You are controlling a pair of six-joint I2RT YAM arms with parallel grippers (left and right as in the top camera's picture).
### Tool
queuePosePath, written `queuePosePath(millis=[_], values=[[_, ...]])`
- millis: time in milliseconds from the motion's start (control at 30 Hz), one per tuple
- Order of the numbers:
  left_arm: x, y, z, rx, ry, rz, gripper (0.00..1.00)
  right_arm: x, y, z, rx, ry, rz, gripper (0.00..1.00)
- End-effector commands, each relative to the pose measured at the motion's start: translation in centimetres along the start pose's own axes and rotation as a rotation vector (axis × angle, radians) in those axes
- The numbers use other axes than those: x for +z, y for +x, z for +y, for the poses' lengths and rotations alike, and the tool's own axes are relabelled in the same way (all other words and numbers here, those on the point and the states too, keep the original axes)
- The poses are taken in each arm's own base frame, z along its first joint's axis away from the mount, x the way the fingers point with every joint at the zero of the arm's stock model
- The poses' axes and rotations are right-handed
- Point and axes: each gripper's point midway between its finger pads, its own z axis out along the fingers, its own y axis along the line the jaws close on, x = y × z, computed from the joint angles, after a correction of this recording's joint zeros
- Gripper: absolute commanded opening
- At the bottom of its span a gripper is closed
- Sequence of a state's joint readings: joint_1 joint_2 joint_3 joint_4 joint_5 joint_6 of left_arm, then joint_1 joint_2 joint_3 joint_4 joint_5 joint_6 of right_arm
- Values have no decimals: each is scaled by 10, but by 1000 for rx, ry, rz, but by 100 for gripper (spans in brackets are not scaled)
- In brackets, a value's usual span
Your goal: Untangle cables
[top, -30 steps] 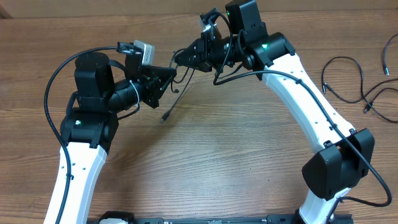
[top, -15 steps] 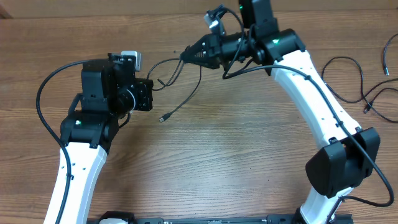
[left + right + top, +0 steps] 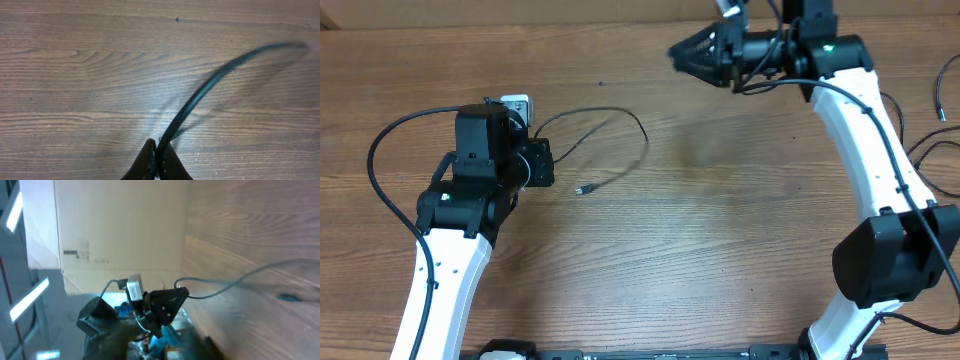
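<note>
Left fingers (image 3: 145, 162) clenched on black cable (image 3: 200, 95), right fingers (image 3: 688, 50) apart from it, gap unclear

cable (image 3: 645, 140) apparently free of right gripper (image 3: 674, 50), which pulled away

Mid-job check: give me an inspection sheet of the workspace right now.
Surface: brown wood-grain table.
Job's things: thin black cable runs in one open arc to its small plug end; more thin black cords at the right edge.
Clutter: nothing seen.
Grippers: left gripper shut on the cable; right gripper apart from it, holding nothing, opening unclear.
Cables: thick black arm cables along both arms.
Surroundings: tan cardboard box beyond the table.
</note>
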State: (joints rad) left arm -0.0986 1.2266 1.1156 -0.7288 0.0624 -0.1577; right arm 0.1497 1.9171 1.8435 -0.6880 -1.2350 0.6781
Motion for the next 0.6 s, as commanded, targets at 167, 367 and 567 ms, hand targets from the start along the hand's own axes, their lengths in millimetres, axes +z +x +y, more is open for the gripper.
queuePosePath(millis=[167, 367, 567], values=[[-7, -14, -25, 19, 127, -51, 4, -5, 10, 14, -107, -15, 17, 100], [-15, -29, -54, 69, 293, -112, 4, -4, 17, 6, -111, 9, 30, 100], [-29, -35, -87, 268, 481, -182, 4, -2, 23, -10, -32, 82, 29, 100]])
